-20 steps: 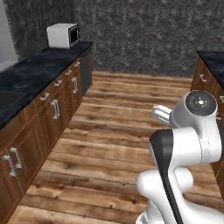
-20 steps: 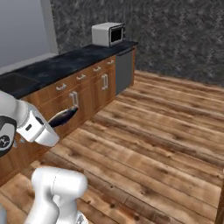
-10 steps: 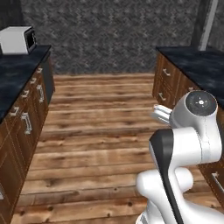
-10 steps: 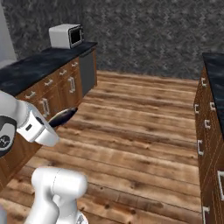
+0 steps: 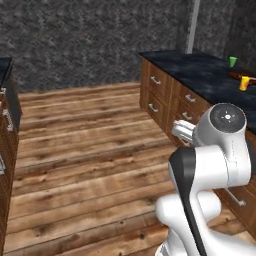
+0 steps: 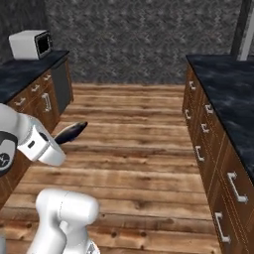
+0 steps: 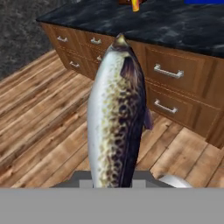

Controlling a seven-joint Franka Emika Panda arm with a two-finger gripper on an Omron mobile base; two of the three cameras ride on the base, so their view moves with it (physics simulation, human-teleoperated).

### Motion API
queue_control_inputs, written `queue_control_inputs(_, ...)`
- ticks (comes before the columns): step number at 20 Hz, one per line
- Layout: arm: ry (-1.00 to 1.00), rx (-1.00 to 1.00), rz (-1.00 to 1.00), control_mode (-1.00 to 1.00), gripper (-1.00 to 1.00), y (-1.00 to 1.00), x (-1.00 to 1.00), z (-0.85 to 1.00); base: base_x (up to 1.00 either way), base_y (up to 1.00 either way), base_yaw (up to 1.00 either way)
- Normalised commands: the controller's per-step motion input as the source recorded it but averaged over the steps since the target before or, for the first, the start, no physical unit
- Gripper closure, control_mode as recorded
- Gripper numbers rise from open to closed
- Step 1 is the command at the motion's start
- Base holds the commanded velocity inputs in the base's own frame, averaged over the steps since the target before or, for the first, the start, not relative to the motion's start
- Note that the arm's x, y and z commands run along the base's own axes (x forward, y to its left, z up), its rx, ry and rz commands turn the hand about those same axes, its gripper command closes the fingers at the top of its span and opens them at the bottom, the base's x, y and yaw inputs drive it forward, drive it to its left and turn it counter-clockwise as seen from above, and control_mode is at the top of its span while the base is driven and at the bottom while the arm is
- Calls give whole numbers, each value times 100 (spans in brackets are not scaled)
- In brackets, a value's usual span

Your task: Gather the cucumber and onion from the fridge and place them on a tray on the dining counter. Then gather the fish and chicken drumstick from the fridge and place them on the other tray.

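Silvery, brown-speckled long fish (image 7: 116, 118) stands pinched between the jaws of the gripper (image 7: 114, 181), pointing straight out from them over the wooden plank floor (image 7: 39, 113), with the black marbled stone dining counter (image 7: 175, 26) on brown drawers beyond its far tip.

I see a glossy, speckled, slick-skinned fish (image 7: 116, 118), black marbled polished stone tabletop (image 7: 175, 26), brown grained wood drawers (image 7: 175, 83) with shiny metal handles, planked wood floor (image 5: 90, 150).

Pretty flat, even rendered lighting, no hard shadows or glare; everything's a bit soft and low-res, far walls dim.
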Motion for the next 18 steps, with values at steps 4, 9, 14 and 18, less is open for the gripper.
queue_control_inputs(4,0,0,0,100,100,0,0,0,8,-42,-24)
queue_control_inputs(9,0,0,0,100,100,0,0,0,-29,-63,-13)
queue_control_inputs(14,0,0,0,100,100,0,0,0,-67,-63,-11)
queue_control_inputs(18,0,0,0,100,100,0,0,0,-80,-59,-11)
